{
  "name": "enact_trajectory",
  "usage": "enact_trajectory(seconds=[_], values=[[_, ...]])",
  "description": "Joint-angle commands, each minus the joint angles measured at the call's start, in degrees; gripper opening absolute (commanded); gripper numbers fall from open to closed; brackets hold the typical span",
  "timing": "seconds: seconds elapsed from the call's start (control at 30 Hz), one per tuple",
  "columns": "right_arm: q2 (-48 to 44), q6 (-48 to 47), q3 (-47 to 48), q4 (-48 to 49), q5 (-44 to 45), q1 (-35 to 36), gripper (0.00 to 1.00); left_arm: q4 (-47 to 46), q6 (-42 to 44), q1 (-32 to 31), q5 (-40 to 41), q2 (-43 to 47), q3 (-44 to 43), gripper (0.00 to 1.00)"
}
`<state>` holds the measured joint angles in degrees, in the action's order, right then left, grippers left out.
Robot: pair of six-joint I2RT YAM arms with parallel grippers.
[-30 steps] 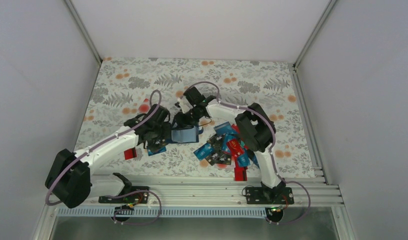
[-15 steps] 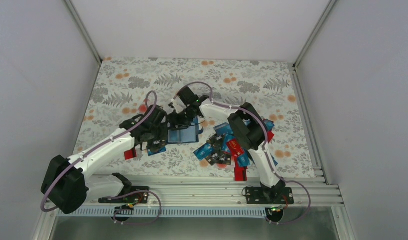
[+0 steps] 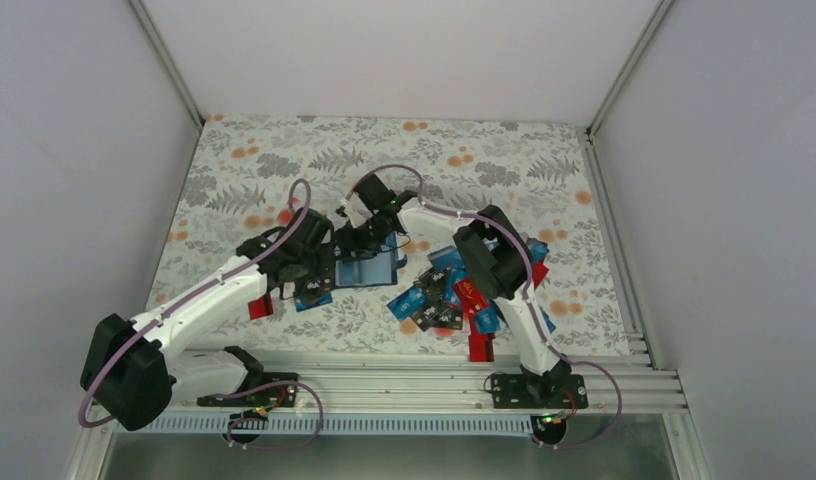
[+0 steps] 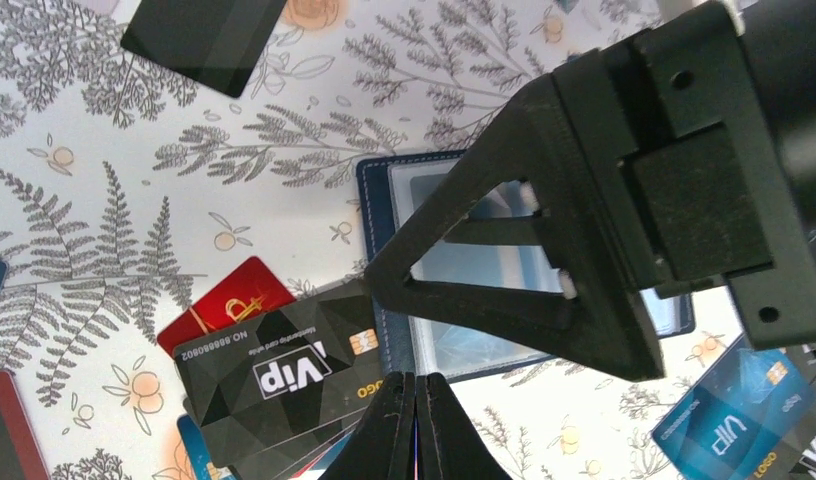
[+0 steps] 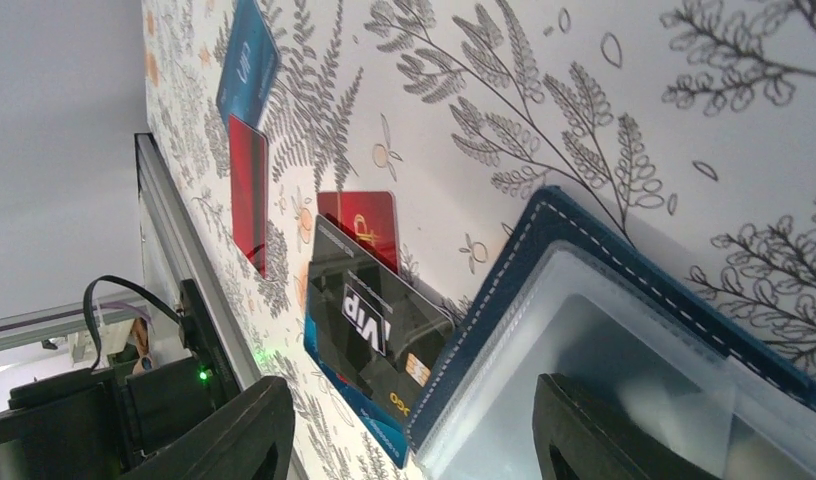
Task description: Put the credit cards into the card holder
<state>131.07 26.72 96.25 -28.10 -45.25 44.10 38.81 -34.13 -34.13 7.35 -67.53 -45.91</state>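
Top external: table (image 3: pixel 284 170) is covered in a matte floral cloth, grey ferns and orange blossoms. Two white tube arms with black joints both reach mid-table.

A loose heap of credit cards (image 3: pixel 452 295) lies right of centre beside the right arm. They are thin glossy plastic rectangles in blue, teal, black and red, overlapping.

Card holder (image 3: pixel 367 268) lies open and flat just left of the heap, between the two wrists. It has a navy cover with white stitching along the rim, a rounded corner and shiny clear plastic pockets inside. Right gripper (image 3: pixel 362 238) sits over its far edge, left gripper (image 3: pixel 322 268) at its left edge.

Two red cards lie apart near the front rail, one (image 3: pixel 260 307) by the left arm, one (image 3: pixel 481 348) by the right arm's base.

Left wrist:
- Black VIP card (image 4: pixel 274 375), faceted print and gold chip, touches the holder's left edge. It lies on a red card (image 4: pixel 219 305) and some blue ones.
- Plain black card (image 4: pixel 202 35) lies well apart.
- Right gripper's black triangular lattice finger (image 4: pixel 594 180) spans the pocket, tip at the stitched edge.
- Left fingers (image 4: pixel 396 430) are pressed together over the VIP card. There is a thin coloured line in the seam, and I can't tell if anything is pinched.

Right wrist: right fingers (image 5: pixel 604 430) are spread wide above the clear pocket, gripping nothing.
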Motion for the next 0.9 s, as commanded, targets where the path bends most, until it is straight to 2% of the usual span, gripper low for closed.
enact_trajectory(seconds=[0.0, 0.2, 0.3, 0.6, 0.87], values=[[-3.05, -2.07, 3.18, -2.49, -0.25, 0.55, 0.62, 0.49, -0.35, 0.36, 0.64, 0.21, -2.79, 0.03], [-8.51, -3.71, 3.11, -5.33, 2.89, 0.01, 0.62, -0.4, 0.69, -0.15, -0.42, 0.8, -2.97, 0.04], [-12.88, -4.2, 0.11, -5.69, 4.61, -0.97, 0.63, -2.13, 1.43, -1.04, -1.95, 1.15, -2.72, 0.07], [-30.45, -3.14, -17.75, -4.74, 13.81, -7.7, 0.7, -9.62, 2.32, -6.02, -6.02, -3.9, -3.87, 0.07], [-45.12, -0.43, -34.92, -4.86, 20.4, -18.74, 0.73, -14.79, 5.08, -10.55, -9.62, -14.94, -10.37, 0.07]])
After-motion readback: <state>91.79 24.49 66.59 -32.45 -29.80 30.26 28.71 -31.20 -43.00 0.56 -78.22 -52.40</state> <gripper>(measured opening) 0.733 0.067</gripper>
